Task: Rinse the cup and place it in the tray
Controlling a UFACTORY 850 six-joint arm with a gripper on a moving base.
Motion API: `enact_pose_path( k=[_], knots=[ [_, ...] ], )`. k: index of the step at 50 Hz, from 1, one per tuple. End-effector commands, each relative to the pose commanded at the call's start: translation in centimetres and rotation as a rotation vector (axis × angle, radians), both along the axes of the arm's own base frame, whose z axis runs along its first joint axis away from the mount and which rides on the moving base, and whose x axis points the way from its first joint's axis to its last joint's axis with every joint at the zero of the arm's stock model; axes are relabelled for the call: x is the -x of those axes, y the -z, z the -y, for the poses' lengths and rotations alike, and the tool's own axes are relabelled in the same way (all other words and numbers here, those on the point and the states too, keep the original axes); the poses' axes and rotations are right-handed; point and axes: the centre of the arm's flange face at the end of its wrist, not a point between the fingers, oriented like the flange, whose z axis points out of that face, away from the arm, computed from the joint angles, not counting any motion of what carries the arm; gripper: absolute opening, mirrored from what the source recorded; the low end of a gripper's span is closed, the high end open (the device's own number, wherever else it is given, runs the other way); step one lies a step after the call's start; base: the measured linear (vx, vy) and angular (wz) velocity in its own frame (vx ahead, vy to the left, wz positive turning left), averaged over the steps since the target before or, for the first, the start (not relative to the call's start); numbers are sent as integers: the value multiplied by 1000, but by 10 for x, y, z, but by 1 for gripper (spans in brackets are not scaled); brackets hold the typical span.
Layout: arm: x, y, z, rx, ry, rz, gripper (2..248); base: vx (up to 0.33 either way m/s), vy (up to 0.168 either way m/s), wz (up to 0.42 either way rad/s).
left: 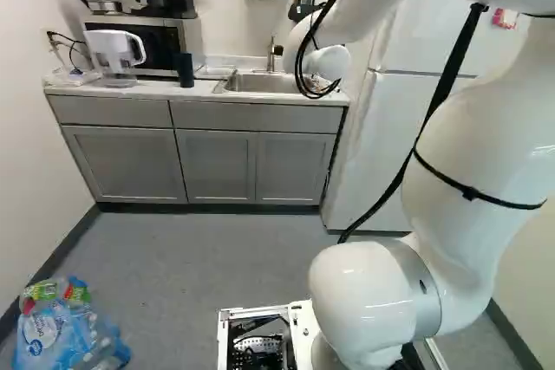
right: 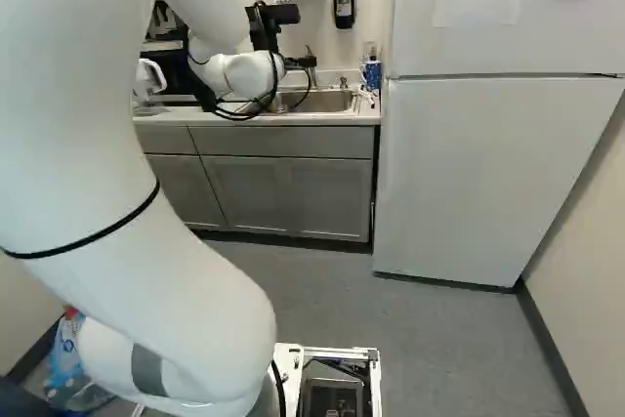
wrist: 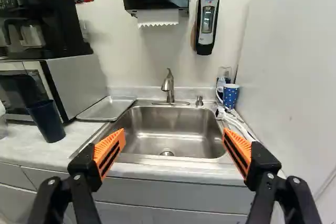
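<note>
In the right base view the gripper [right: 301, 62] is mostly behind the white wrist, with black parts showing in front of the sink. In the wrist view the gripper [wrist: 174, 142] stands wide open, nothing between its orange pads, facing the steel sink [wrist: 170, 129] and its faucet [wrist: 168, 85]. A dark cup [wrist: 46, 121] stands upright on the counter, beyond one finger's side. Between cup and sink lies a flat metal tray [wrist: 107, 109], with nothing on it. A blue dotted mug [wrist: 230, 96] is at the sink's opposite back corner.
A microwave [wrist: 79, 85] carrying a coffee maker [wrist: 44, 19] stands behind the dark cup. A water pitcher [left: 115, 54] is on the counter. White cables [wrist: 236, 121] lie beside the sink, next to the refrigerator [right: 479, 173]. Bagged bottles [left: 65, 331] rest on the floor.
</note>
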Motion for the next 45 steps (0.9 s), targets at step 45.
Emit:
enact_pose_path(
  k=[45],
  knots=[
    [-37,-40,0,0,0,6,247,0,0,0]
  ],
)
